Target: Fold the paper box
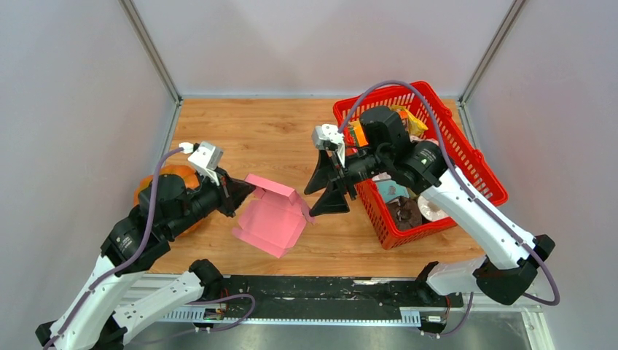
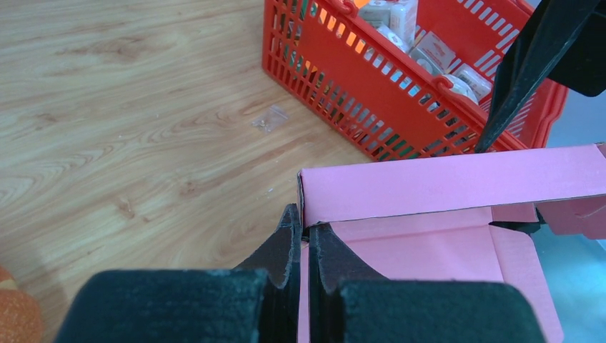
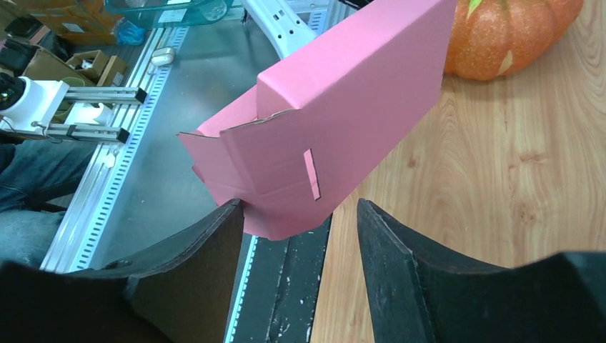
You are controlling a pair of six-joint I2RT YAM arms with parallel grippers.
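The pink paper box is partly folded and held tilted above the table's front middle. My left gripper is shut on its left edge; in the left wrist view the fingertips pinch the pink wall at its corner. My right gripper is open just right of the box. In the right wrist view its fingers stand wide apart, the left one touching the box's lower flap; a slit shows in that panel. Nothing is between the fingers.
A red basket of groceries stands at the right, also in the left wrist view. An orange pumpkin sits behind my left arm, also in the right wrist view. A small clear bag lies on the wood.
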